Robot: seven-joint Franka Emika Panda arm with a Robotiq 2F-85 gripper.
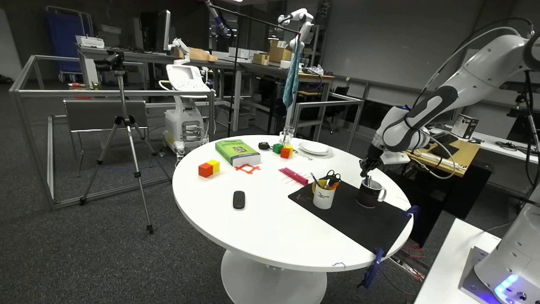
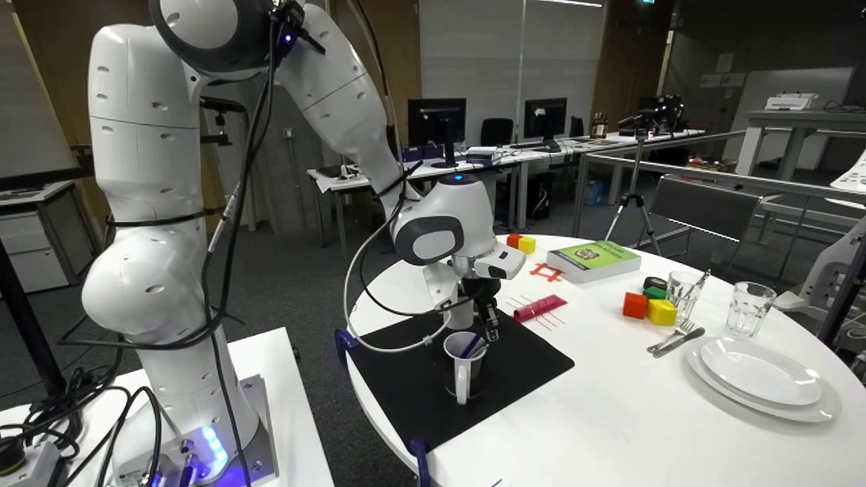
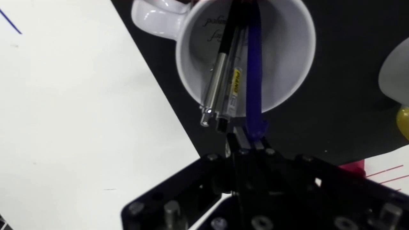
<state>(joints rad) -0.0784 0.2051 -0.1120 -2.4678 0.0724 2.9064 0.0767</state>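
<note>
A round white table (image 1: 261, 230) spreads beneath the gripper (image 3: 252, 143), and the white robot arm (image 1: 447, 99) reaches down to it from a base (image 1: 500, 259) standing well apart. Directly under the gripper lies a black mat (image 2: 406, 385), with blue clamps (image 1: 371, 270) at the table's rim on the side toward the base. A thick green book (image 2: 588, 260) rests well away from the gripper, on the far side from the base. Two white plates (image 2: 761, 370), one stacked on the other, also sit well off from it.

The gripper points down, its jaws drawn close together, pinching the upper end of a dark blue pen (image 3: 254, 80). Just below it a dark mug (image 1: 368, 195), white inside, stands upright on the mat. A white mug (image 1: 323, 200) holding slim tools (image 1: 334, 184) stands near the gripper, apart from the dark one. Clear glasses (image 2: 749, 311) stand far from the gripper, and a fork (image 2: 683, 329) and knife (image 2: 680, 343) lie that way too. A pink strip (image 2: 539, 308) lies nearer, just off the mat. Coloured blocks (image 2: 634, 305) are well apart from the gripper.

Just beside the fingertips, a silver-and-black pen (image 3: 214, 88) and a clear pen (image 3: 235, 86) lean in the dark mug, where the pinched pen's lower part also stands.
</note>
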